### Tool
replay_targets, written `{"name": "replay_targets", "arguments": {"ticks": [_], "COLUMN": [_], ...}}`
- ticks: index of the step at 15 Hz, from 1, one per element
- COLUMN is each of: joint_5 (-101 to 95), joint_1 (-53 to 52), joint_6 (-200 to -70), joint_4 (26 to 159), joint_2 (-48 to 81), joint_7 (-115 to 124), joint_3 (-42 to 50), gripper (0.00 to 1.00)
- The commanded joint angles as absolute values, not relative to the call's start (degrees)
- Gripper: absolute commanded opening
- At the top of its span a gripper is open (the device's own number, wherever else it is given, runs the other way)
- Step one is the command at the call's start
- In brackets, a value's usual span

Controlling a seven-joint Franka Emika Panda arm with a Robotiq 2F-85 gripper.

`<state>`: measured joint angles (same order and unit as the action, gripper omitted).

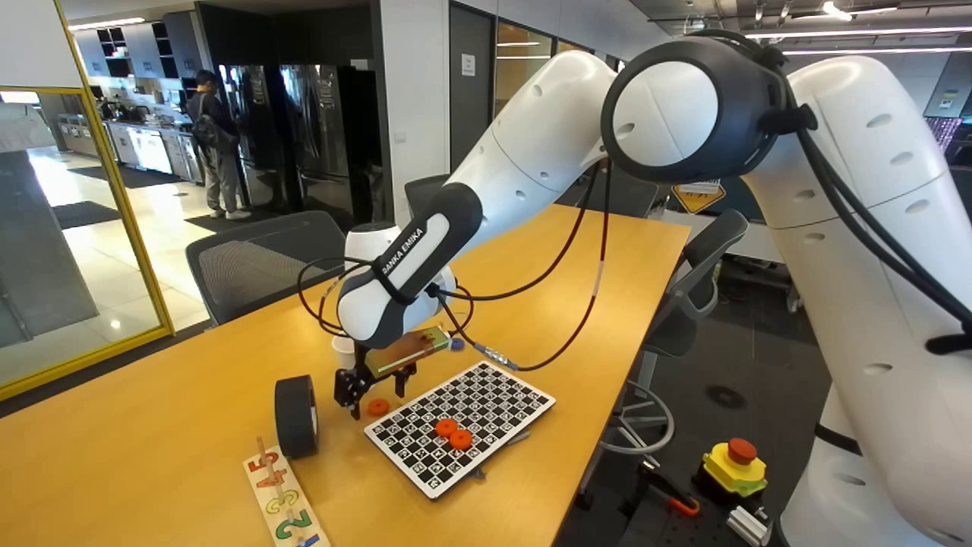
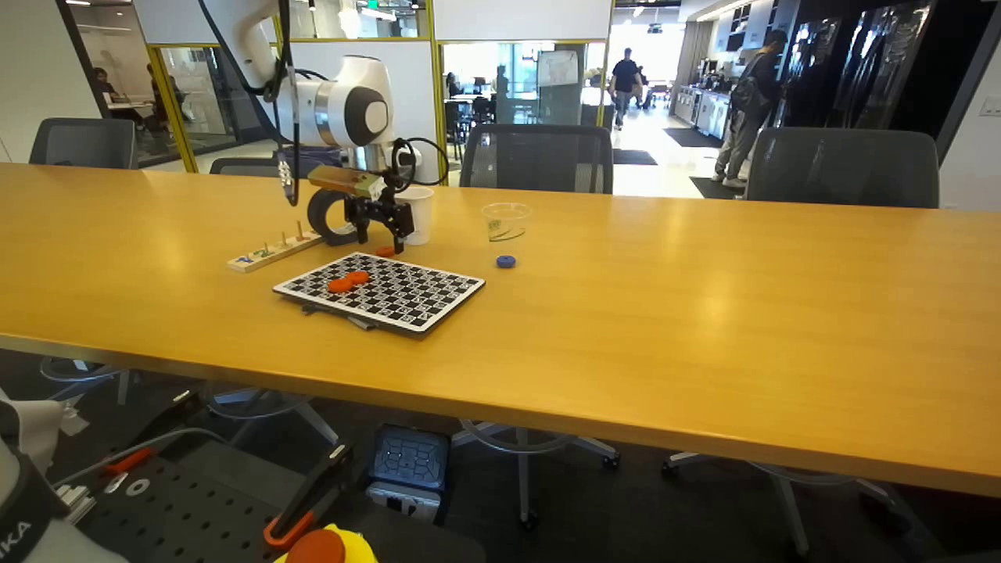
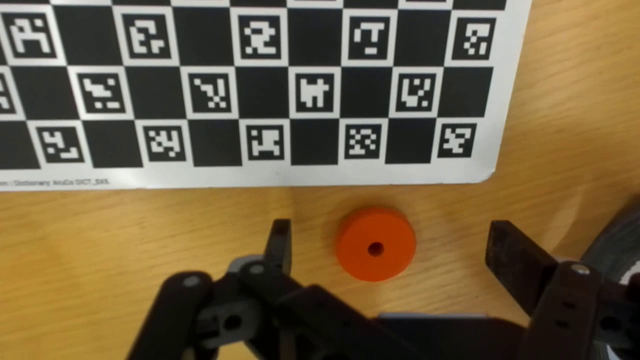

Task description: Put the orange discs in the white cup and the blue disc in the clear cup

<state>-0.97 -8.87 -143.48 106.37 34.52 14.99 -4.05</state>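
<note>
My gripper (image 3: 390, 235) is open and empty above an orange disc (image 3: 376, 245) that lies flat on the table beside the checkered board. The disc is between the fingers, nearer one of them, and neither touches it. This disc (image 1: 378, 407) and my gripper (image 2: 381, 244) show in both exterior views. Two more orange discs (image 1: 446, 428) (image 1: 460, 439) lie side by side on the board. The white cup (image 2: 420, 215) stands upright behind my gripper, partly hidden by it. The clear cup (image 2: 507, 223) stands farther along the table. The blue disc (image 2: 506, 262) lies in front of it.
The checkered board (image 1: 486, 395) lies flat close to the disc. A black cylindrical roll (image 1: 295, 416) stands beside my gripper, its edge also in the wrist view (image 3: 615, 250). A wooden number peg strip (image 1: 285, 501) lies by the roll. Chairs surround the table.
</note>
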Motion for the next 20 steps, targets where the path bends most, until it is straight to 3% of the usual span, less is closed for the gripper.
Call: {"name": "replay_targets", "arguments": {"ticks": [1, 9, 10, 12, 18, 20], "joint_5": [-0.1, -0.3, -0.3, -0.3, -0.1, -0.4], "joint_1": [-9.5, -9.7, -9.7, -9.8, -9.7, -10.1], "joint_6": [-143.2, -143.4, -143.8, -143.4, -140.4, -138.4], "joint_4": [103.3, 102.5, 102.7, 102.9, 102.6, 102.4], "joint_2": [36.3, 37.1, 37.1, 36.8, 36.2, 35.8], "joint_7": [14.3, 14.8, 14.9, 15.1, 15.9, 16.8], "joint_3": [-3.4, -2.9, -2.8, -2.6, -1.9, -1.5], "gripper": [1.0, 1.0, 0.75, 0.66, 0.19, 0.19]}}
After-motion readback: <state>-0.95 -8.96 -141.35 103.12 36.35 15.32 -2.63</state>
